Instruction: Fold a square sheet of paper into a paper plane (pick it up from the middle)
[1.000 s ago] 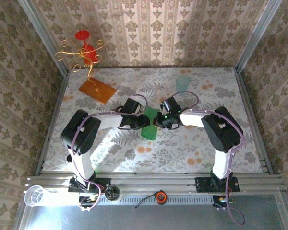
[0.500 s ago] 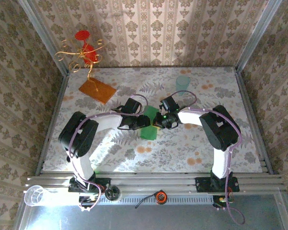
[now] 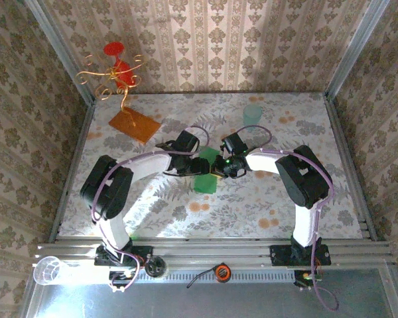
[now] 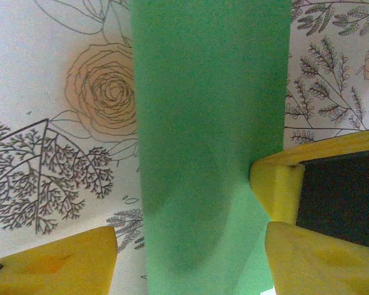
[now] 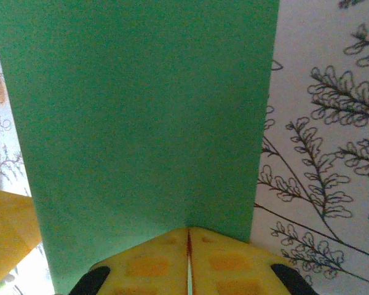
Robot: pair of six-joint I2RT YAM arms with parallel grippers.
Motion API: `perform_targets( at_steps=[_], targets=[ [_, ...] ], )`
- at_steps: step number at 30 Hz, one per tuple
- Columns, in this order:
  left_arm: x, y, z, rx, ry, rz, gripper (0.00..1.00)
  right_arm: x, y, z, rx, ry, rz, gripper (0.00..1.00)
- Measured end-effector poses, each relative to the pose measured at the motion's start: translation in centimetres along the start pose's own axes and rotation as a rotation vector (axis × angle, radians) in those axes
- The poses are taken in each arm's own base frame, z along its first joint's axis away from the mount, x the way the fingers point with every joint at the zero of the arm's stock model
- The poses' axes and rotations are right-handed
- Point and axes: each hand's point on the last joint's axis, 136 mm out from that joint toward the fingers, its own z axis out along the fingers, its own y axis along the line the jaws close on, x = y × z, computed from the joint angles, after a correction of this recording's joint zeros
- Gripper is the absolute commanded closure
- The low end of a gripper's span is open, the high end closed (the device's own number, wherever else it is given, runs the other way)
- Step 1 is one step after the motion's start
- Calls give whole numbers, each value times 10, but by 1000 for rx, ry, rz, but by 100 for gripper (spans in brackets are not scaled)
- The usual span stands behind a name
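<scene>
The green sheet of paper, folded into a long narrow strip, lies flat on the flowered table near the middle. My left gripper hovers over its middle. In the left wrist view the paper runs between the yellow fingers of the left gripper, which stands open. My right gripper is shut, pads pressed together, its tips resting on the paper in the right wrist view, where the gripper sits at the bottom. Both right fingertips touch the strip inside its right edge.
An orange-brown board lies at the back left under a gold wire ornament with red pieces. A pale teal cup stands at the back right. A clear cup and a tape roll sit by the front rail.
My left gripper has opened and slid right over the paper's middle. The right gripper has barely moved and stays shut. The paper has barely moved.
</scene>
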Motion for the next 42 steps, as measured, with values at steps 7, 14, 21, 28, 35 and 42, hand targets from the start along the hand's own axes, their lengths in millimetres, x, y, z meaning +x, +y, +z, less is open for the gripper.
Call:
perform_targets(
  at_steps=[7, 14, 21, 28, 35, 42],
  targets=[
    [9, 11, 15, -57, 59, 17, 47, 2, 1, -1, -45, -2, 23, 84],
    [9, 18, 16, -95, 59, 31, 59, 3, 2, -21, -89, -29, 42, 77],
    [9, 21, 16, -111, 59, 55, 65, -18, 5, -57, -129, -134, 42, 77],
    [9, 22, 16, -112, 62, 61, 63, -23, -16, -64, -99, -160, 82, 77],
    [8, 21, 18, -112, 72, 59, 61, -24, -18, -64, -92, -165, 83, 77],
    [9, 21, 19, -120, 84, 57, 61, -24, -18, -64, -91, -167, 84, 77]
  ],
)
